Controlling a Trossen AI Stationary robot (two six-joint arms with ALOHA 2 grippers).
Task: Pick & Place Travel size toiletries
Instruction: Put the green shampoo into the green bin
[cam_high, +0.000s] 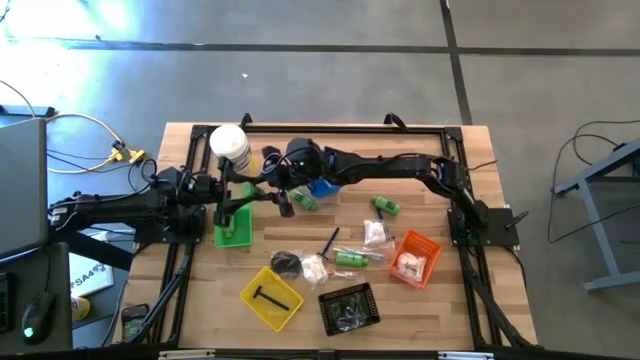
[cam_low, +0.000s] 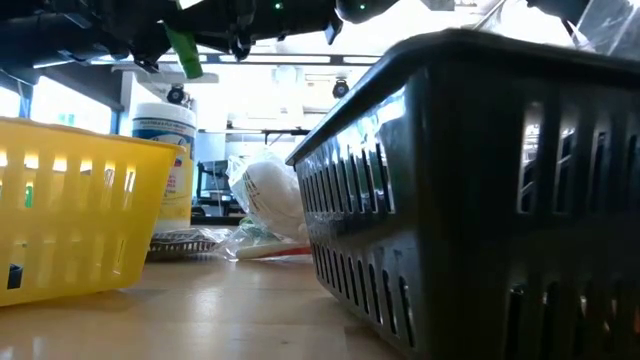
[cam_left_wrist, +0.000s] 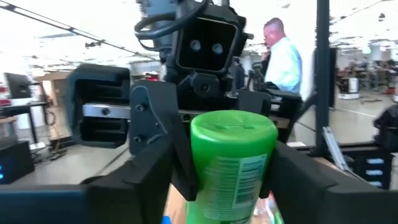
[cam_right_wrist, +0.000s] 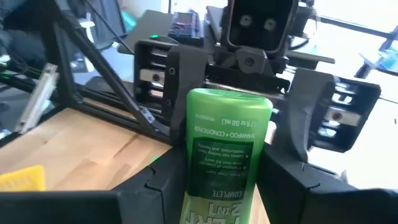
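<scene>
A small green shampoo bottle (cam_right_wrist: 227, 149) hangs in the air between my two grippers, over the table's far left part, above the green tray (cam_high: 233, 228). My right gripper (cam_right_wrist: 227, 186) reaches in from the table's right and is shut on the bottle. My left gripper (cam_left_wrist: 233, 199) faces it from the left and is open, with a finger on either side of the bottle's round flat end (cam_left_wrist: 233, 127). In the low view the bottle (cam_low: 185, 50) shows tilted, high above the table. More green bottles (cam_high: 385, 207) (cam_high: 348, 258) lie on the wood. My right gripper pinches the green bottle's labelled body (cam_right_wrist: 217, 177) between its two fingers. The fingers come level from the table's right and lie along the bottle. The bottle is lifted clear, and its far end (cam_right_wrist: 230, 99) points at my left gripper.
A white tub (cam_high: 230, 148) stands at the far left. A blue tray (cam_high: 322, 187) lies under the right arm. Orange (cam_high: 415, 258), yellow (cam_high: 270, 297) and black (cam_high: 350, 308) trays stand toward the near edge. White sachets (cam_high: 375, 232) lie mid-table. A person (cam_left_wrist: 283, 56) stands beyond the table.
</scene>
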